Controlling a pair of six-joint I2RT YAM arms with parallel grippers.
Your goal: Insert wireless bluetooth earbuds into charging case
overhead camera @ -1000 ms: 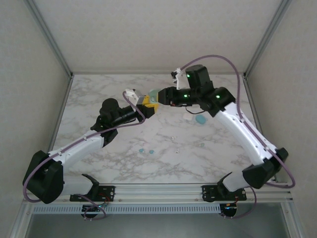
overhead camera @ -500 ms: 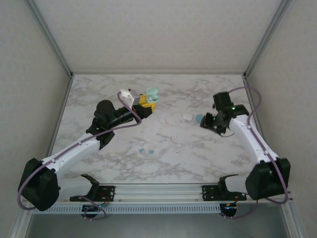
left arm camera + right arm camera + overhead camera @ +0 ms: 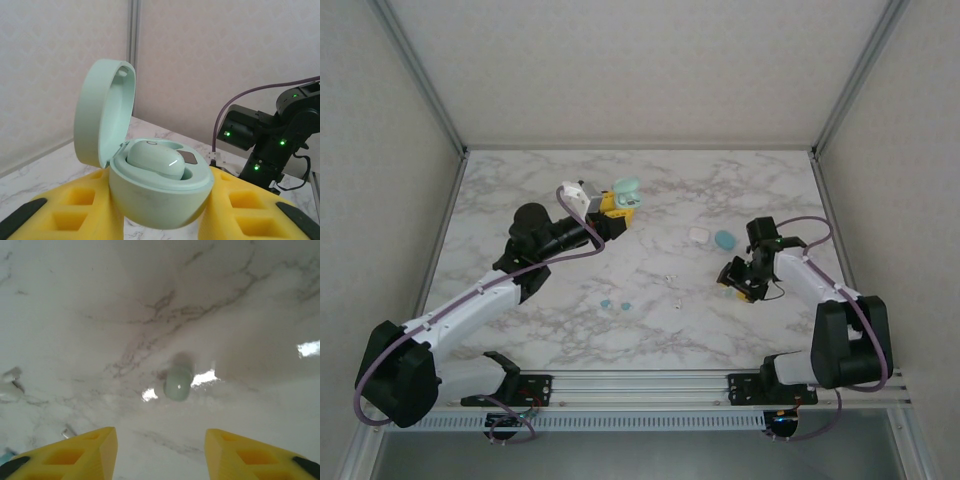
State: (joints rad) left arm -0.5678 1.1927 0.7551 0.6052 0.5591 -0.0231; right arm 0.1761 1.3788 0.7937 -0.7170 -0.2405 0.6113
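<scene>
Pulls the right gripper (image 3: 161,445) way back from the open mint case (image 3: 155,185), off the far middle and out to the right side. Drops it low over the marble top (image 3: 75,290) now, jaws parted just short of a pale green earbud (image 3: 177,382). Also holds the left gripper (image 3: 617,206) and that case still.

Right pincer (image 3: 160,437) fingers spread wide; bare desk (image 3: 240,315) all round the pale green earbud (image 3: 177,383). Nearest obstacle: small clear bits (image 3: 11,376) at its 9 o'clock, well apart.
</scene>
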